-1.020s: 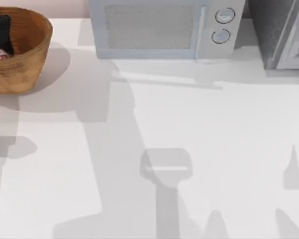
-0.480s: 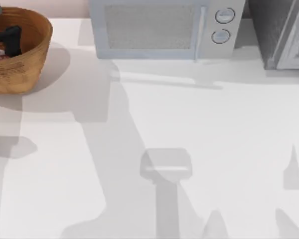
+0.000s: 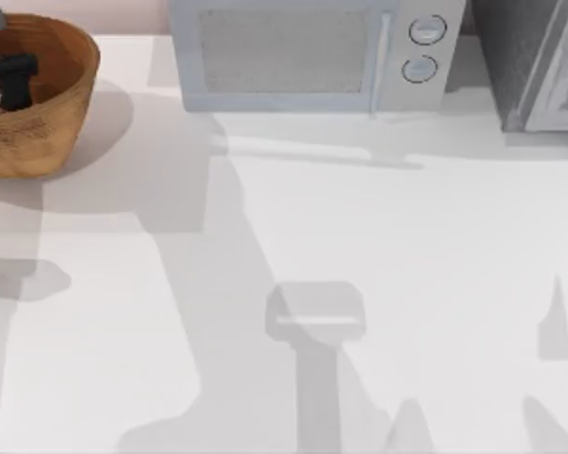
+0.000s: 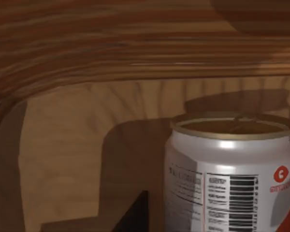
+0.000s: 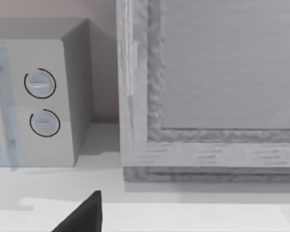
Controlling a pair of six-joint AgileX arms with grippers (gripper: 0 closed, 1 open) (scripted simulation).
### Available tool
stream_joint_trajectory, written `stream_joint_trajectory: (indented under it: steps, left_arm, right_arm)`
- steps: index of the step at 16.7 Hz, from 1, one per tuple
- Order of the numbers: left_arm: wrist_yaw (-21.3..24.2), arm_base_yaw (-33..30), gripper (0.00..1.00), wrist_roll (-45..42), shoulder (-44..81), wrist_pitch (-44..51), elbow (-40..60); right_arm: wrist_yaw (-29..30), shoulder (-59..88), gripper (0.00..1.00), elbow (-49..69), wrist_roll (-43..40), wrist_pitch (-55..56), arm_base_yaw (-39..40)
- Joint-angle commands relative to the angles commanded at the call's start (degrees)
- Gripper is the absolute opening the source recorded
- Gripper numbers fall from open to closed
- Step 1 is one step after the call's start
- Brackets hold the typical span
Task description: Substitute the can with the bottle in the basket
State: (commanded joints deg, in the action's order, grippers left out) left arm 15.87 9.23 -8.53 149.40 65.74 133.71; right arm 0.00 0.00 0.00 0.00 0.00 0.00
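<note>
While my left gripper hangs inside the basket, beside the upright can, finger spread I cannot tell, right arm parked.

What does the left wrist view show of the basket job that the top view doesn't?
Left wrist view alone: the small white can's dull gold top, barcode and red logo, standing upright on the basket floor. Top view alone: the white table, the pale microwave and the left gripper inside the basket beside the can. Both: the round tan woven wicker basket and the can.
</note>
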Motion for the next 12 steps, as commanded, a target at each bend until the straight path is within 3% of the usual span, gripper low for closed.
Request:
stream_joint_trajectory:
  steps: [7, 12]
  left_arm:
    - [0.0, 0.0, 0.02, 0.0, 0.0, 0.0, 0.0]
    - [0.0, 0.0, 0.00, 0.0, 0.0, 0.0, 0.0]
  right_arm:
    - [0.0, 0.0, 1.00, 0.0, 0.0, 0.0, 0.0]
    - [0.0, 0.0, 1.00, 0.0, 0.0, 0.0, 0.0]
